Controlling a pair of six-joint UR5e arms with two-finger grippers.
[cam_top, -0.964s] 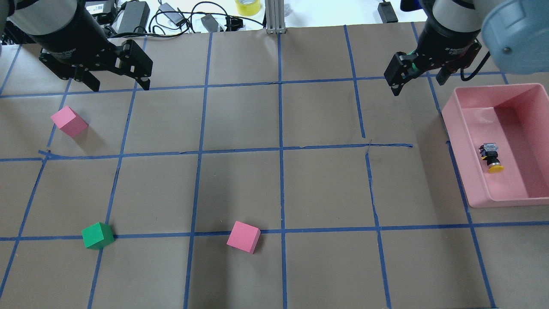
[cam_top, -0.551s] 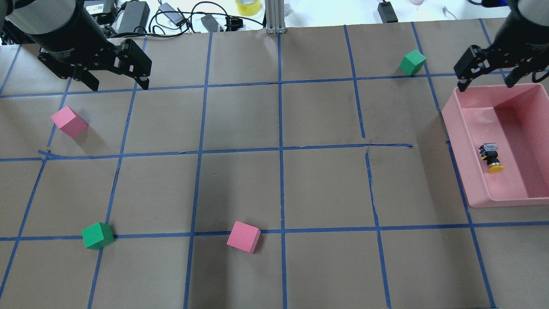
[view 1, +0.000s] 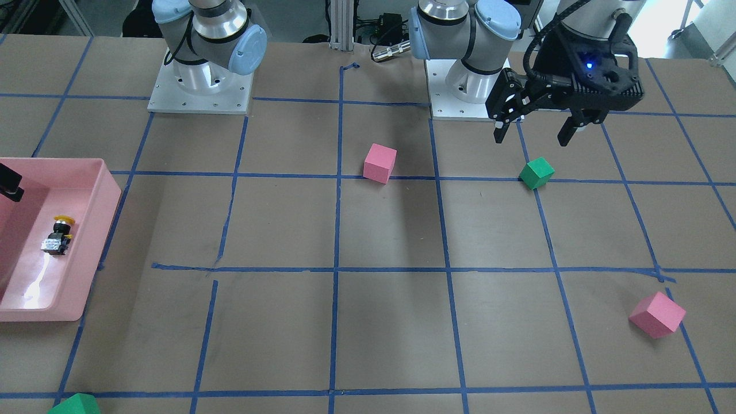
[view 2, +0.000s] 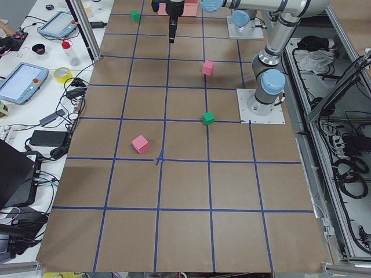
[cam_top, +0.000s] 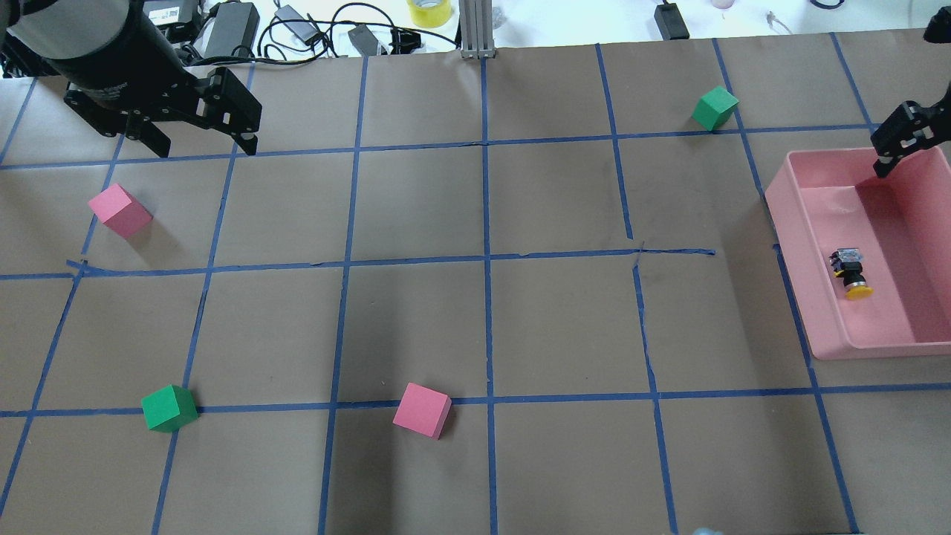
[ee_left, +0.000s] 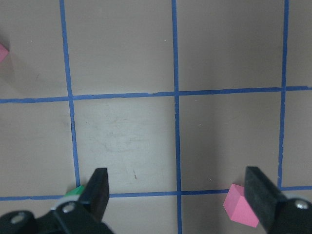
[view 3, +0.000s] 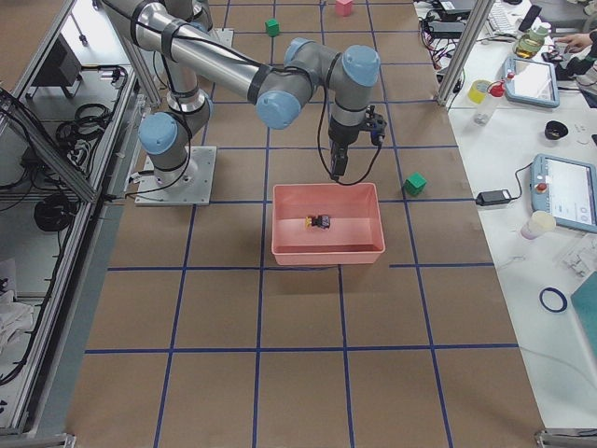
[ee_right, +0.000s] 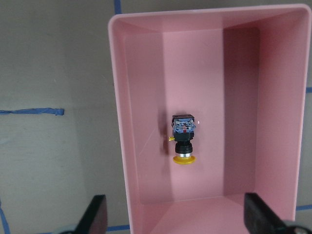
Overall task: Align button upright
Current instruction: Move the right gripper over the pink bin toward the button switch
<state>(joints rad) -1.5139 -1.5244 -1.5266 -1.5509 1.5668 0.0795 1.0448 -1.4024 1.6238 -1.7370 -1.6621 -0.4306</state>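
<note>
Right wrist-mounted camera looks straight down on the button (ee_right: 184, 139) — lying on its side on the pink bin's (ee_right: 127, 146) floor. The right gripper (ee_right: 176, 214) hovers above, fingers wide apart. Overhead catches only one of those fingers — and white lettering, too small to read, above the left gripper (cam_top: 204, 145), fingers likewise spread.

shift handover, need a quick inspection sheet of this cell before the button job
surface: brown paper table, blue tape grid.
job's things: button on its side in pink bin, not upright.
clutter: two pink cubes, two green cubes on table.
end effectors: left end effector open, empty; right end effector open above bin.
cables: cabled power bricks at far edge.
surroundings: yellow tape roll, tablets on side bench.
</note>
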